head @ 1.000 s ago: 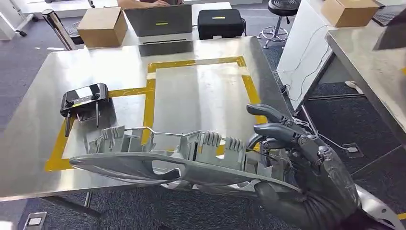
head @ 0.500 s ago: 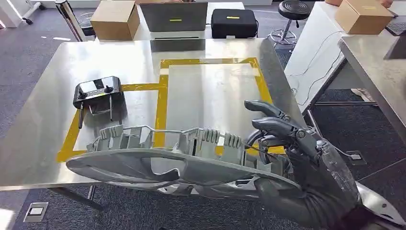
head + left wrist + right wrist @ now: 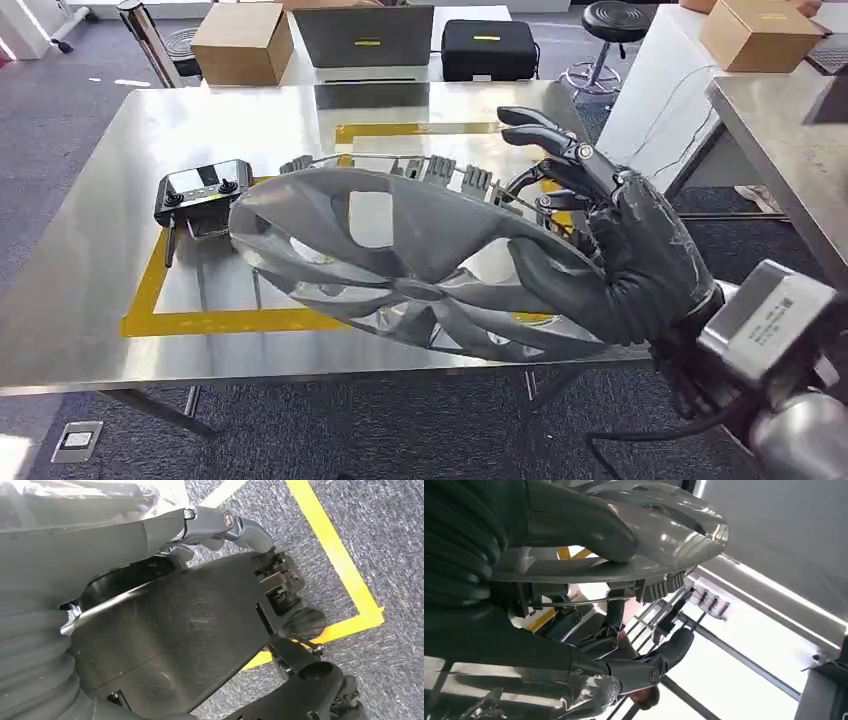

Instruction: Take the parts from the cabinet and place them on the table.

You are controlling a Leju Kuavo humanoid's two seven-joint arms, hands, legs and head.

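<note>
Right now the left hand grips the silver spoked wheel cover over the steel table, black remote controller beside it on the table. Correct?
Not quite: the right hand grips the silver spoked wheel cover, as the head view shows. The rest holds: the cover is over the steel table, with the black remote controller beside it on the table.

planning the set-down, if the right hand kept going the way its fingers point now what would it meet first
Probably nothing soon: the right hand, gripping the wheel cover, points forward, left and above level, toward the windows and ceiling. Height above the tabletop is unclear.
</note>
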